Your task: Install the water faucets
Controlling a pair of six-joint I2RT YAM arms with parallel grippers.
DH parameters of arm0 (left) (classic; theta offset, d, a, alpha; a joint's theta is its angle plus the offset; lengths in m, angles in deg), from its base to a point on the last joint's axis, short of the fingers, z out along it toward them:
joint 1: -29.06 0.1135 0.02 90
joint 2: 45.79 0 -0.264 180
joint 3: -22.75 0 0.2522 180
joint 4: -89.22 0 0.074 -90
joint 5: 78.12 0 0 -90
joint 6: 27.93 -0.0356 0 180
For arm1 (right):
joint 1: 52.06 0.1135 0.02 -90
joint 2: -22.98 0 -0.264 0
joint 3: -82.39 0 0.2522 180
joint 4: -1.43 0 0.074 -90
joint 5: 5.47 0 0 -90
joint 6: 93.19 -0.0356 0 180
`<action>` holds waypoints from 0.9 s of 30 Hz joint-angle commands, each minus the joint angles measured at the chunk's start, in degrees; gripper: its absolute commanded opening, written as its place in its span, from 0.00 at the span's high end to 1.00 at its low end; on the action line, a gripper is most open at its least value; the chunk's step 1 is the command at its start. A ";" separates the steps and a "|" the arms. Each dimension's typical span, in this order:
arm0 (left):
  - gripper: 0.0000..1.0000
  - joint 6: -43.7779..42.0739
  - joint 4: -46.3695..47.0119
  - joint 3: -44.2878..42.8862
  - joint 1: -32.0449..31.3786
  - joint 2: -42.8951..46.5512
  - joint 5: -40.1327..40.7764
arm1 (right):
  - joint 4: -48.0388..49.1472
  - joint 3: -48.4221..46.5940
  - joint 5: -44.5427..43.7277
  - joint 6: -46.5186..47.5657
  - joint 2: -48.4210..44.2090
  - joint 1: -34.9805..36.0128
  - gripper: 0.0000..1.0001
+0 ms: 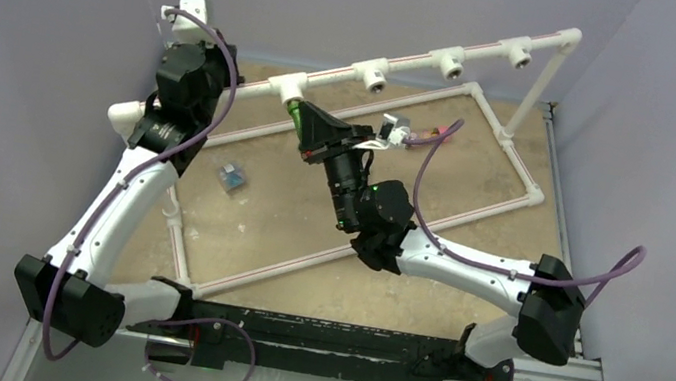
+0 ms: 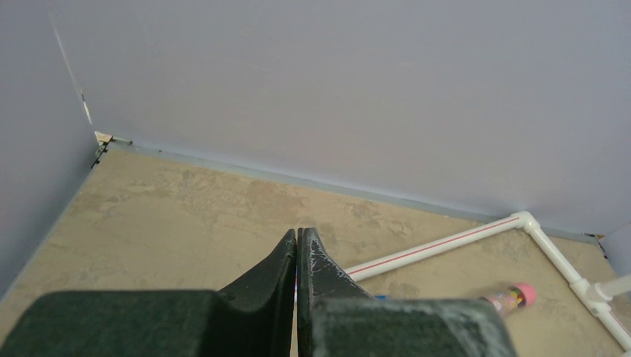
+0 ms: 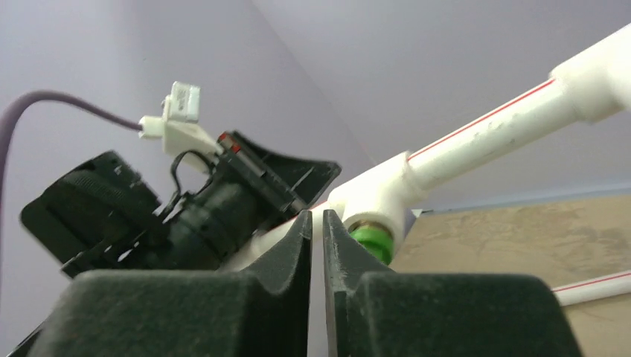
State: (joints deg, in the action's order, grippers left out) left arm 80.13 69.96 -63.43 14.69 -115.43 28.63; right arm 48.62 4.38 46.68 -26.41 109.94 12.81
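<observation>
A bright green water faucet (image 3: 372,242) sits with its stem in the socket of the leftmost white tee (image 3: 379,197) on the raised pipe rail (image 3: 491,134). From above, only a sliver of the faucet (image 1: 294,111) shows under that tee (image 1: 288,90). My right gripper (image 3: 318,216) is shut just beside the faucet, with nothing between its fingers; the right finger's outer side is close to the green part. My left gripper (image 2: 298,232) is shut and empty, held above the sandy board near the far left wall.
Three more open tees (image 1: 371,74) (image 1: 449,63) (image 1: 520,51) line the rail. A white pipe frame (image 1: 356,244) lies on the board. A small blue-grey object (image 1: 232,178) and a pink-capped tube (image 2: 510,297) lie inside it. Grey walls close in on three sides.
</observation>
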 commanded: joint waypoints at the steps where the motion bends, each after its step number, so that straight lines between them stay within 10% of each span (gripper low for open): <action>1: 1.00 0.48 -13.57 4.51 -0.13 -2.17 -0.50 | -0.10 0.91 -3.05 0.44 -0.19 -1.03 0.85; 11: 1.00 0.52 -13.38 4.57 -0.13 -2.29 -0.30 | 4.99 6.46 2.04 15.71 -7.10 -0.92 0.44; 27: 1.00 0.29 -13.49 4.48 -0.04 -2.51 0.21 | -7.47 10.67 20.93 51.35 -16.38 3.17 0.20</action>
State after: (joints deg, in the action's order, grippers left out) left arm 80.53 69.92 -63.13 14.69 -114.78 28.61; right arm 44.31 14.41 63.99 9.96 94.02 13.72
